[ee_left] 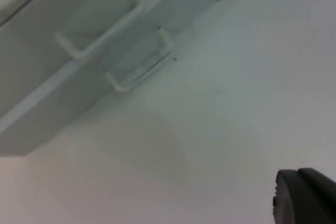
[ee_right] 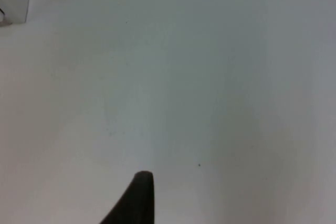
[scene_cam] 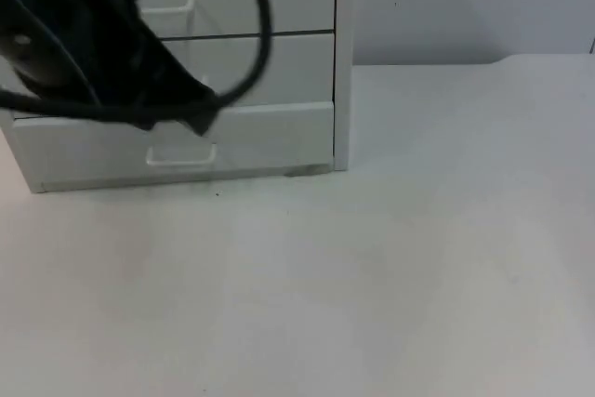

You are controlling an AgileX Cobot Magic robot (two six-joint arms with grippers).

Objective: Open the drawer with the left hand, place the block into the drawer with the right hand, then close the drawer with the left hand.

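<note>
One cabinet (scene_cam: 279,90); three drawers; three handles.

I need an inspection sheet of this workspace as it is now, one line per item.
Surface: white table, bare in front of the cabinet.
Job's things: white drawer cabinet at the table's back left; bottom drawer with handle, front looks shut or nearly so.
Clutter: nothing seen.
Grippers: left claw in front of the bottom drawer, just above its handle; right claw waits over bare table, off the cabinet's corner.
Loose cables: a black cable loops from the left arm.
Surroundings: grey partition wall behind the table.
</note>
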